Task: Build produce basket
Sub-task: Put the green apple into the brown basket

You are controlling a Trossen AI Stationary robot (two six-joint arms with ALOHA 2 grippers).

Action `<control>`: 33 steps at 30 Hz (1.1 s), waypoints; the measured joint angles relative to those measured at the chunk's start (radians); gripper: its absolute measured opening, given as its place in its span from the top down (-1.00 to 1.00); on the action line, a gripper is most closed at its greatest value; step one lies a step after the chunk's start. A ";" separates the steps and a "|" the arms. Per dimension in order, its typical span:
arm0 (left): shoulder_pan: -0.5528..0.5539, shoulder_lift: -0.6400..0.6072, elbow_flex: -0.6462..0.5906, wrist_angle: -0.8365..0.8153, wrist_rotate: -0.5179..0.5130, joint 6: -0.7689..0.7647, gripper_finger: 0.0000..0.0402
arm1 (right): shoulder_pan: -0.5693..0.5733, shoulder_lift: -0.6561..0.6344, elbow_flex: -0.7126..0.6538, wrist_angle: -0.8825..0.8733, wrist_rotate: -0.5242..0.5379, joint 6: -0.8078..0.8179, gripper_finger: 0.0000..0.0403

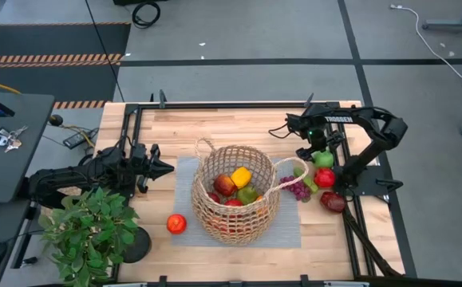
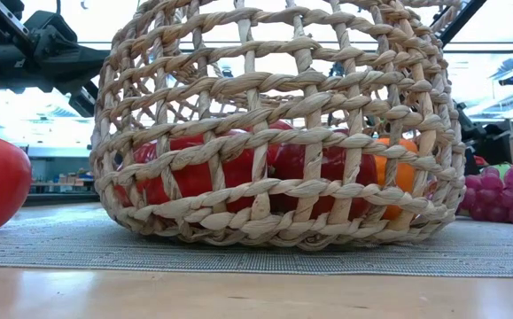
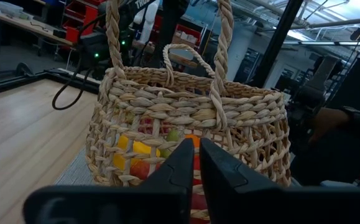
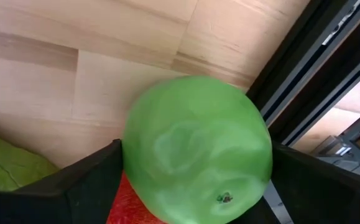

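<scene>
The bench (image 1: pixel 159 127) carries the round wicker basket (image 1: pixel 235 191) on a grey mat (image 1: pixel 290 231) near its middle, already holding several pieces of the produce: a yellow pepper (image 1: pixel 241 176) and red and green fruit show through its mouth. To its right, by the bench's right edge, lies the loose cluster still to be loaded: purple grapes (image 1: pixel 298 190), a red apple (image 1: pixel 325 177), a dark red fruit (image 1: pixel 332 201) and a green apple (image 4: pixel 198 149). The right arm is plainly the nearer one to this cluster; its right pincer (image 4: pixel 192 180) sits directly over the green apple, fingers spread wide on either side of it, not visibly clamped. The apple is round, so no axis matters; the basket lies to that pincer's left. The left pincer (image 3: pixel 192 163) is closed and empty, waiting just beside the basket's left wall. One red fruit (image 1: pixel 176 224) lies alone, nearer the left arm.
</scene>
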 joint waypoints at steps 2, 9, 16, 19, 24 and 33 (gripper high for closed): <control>0.000 0.000 0.000 0.000 0.000 0.000 0.82 | 0.000 -0.001 0.000 0.000 -0.003 -0.001 -0.85; 0.000 0.000 0.000 0.000 0.000 0.000 0.85 | 0.000 -0.001 -0.001 0.000 -0.008 -0.024 -0.77; 0.000 0.000 0.000 0.000 0.000 0.000 0.84 | 0.018 -0.019 0.062 -0.032 0.004 -0.048 -0.76; 0.000 0.000 0.000 0.000 0.000 0.001 0.82 | 0.042 -0.049 0.104 -0.029 -0.008 -0.058 -0.75; 0.000 0.000 0.000 0.000 0.000 0.000 0.84 | 0.088 -0.124 0.189 -0.010 -0.032 -0.063 -0.75; 0.000 0.000 0.000 0.000 0.000 0.000 0.84 | 0.200 -0.304 0.233 0.406 -0.209 -0.106 -0.75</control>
